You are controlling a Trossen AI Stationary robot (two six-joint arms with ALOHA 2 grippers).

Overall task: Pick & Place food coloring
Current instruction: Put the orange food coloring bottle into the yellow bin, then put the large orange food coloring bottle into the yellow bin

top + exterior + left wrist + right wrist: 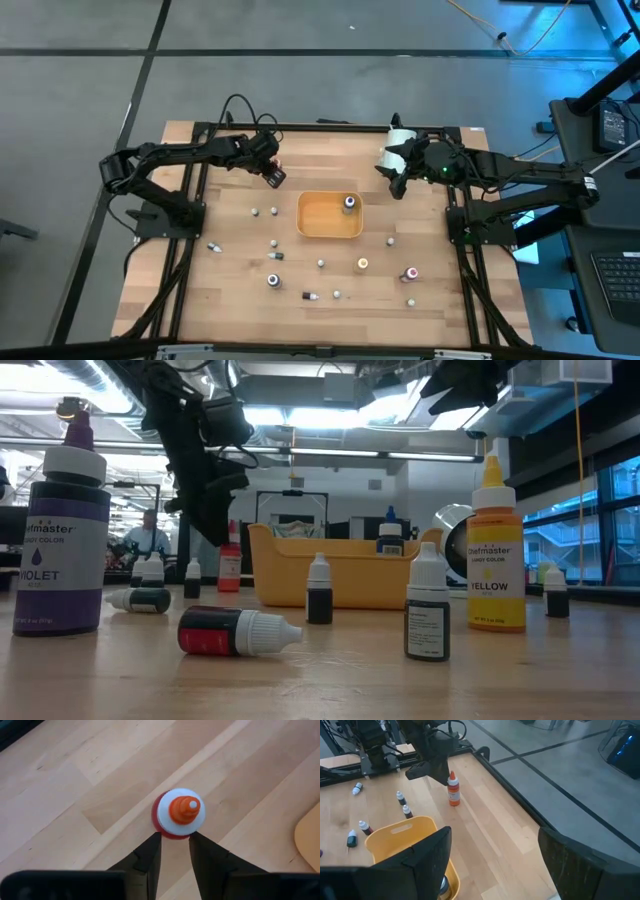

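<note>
Left wrist view: red bottle dead ahead of open fingers

Left wrist view looks straight down on an orange-tipped red bottle, upright, long axis vertical, standing on bare wood just past the tips of the left gripper. Fingers narrowly parted, nothing between them; the bottle sits centred on the gap, so the coming move is likely a short advance and close. In the high view the left gripper is at about 10 o'clock from the orange tray, about as near as the right one. Right gripper hovers at 1 o'clock from the tray, beside a white cylinder; right wrist view shows its fingers wide apart, empty. One bottle already stands in the tray; others are scattered from 9 down round to 4 o'clock. Low view labels: "Chefmaster VIOLET" on a purple bottle, "Chefmaster YELLOW" on a yellow bottle.
</note>
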